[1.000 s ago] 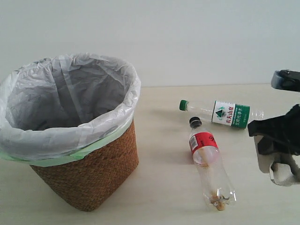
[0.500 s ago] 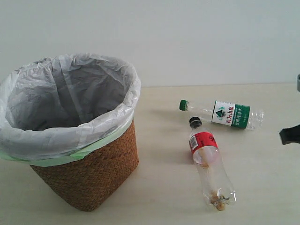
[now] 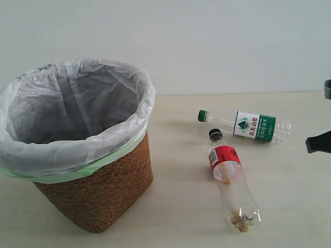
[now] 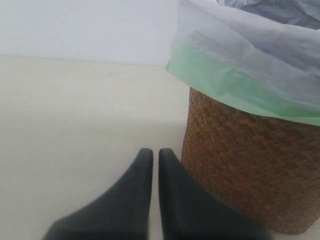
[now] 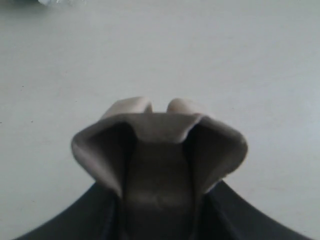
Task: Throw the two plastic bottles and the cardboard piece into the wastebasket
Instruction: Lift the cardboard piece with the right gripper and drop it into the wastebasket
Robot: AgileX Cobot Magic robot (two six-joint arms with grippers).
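The wastebasket is brown wicker in a fine, even weave. Its liner bag is translucent white, grey in the folds, with a pale green band at the rim. The green-capped bottle is clear with a green-and-white label. The black-capped bottle is clear with a red label and tan specks at the base. The cardboard piece is plain grey-beige. The table is pale cream and the wall off-white. The left gripper is black, as are the right gripper fingers.

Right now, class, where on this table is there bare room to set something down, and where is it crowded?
Free: the wide strip between the wastebasket and the red-label bottle; the table behind the green-cap bottle up to the wall; the corner in front of it, right of the red-label bottle. Crowded: where the bottles' cap ends nearly meet.
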